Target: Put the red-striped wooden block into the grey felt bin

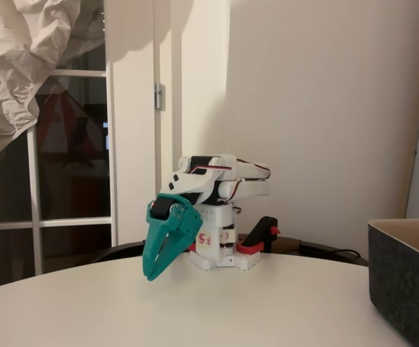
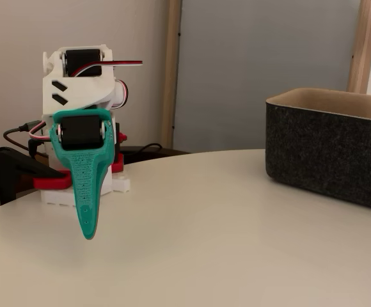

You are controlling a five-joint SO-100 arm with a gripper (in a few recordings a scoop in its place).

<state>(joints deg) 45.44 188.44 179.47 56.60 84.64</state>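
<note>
One white plastic arm (image 1: 220, 188) folded low over its base, seen in both fixed views, ending in one teal two-finger gripper (image 1: 152, 273) that points down at the pale round worktop (image 1: 195, 311), its tip well clear of the surface. Fingers together at the tip, nothing between them. In a fixed view (image 2: 87, 233), the same gripper seen edge-on as a single narrow teal wedge tapering to a point. One large dark charcoal-grey felt bin (image 2: 329, 157) with straight walls and a lighter tan inner face, standing on the worktop well apart from the gripper, to the right in both fixed views; cut off by the picture's right edge in each, shown only as a corner in a fixed view (image 1: 406, 282). Inside the bin, at the far right edge of one picture, a small pale shape just above the rim, too little of it visible to tell what it is. No sure sighting of the red-striped wooden block: not on the open worktop, not in the gripper; whether in the bin, cannot tell. One red-and-black plastic clamp (image 1: 260, 238) fixing the arm's base to the worktop's far edge, seen from the other side in a fixed view (image 2: 19, 176) to the left of the base. One black cable (image 1: 332, 253) trailing behind the base.
</note>
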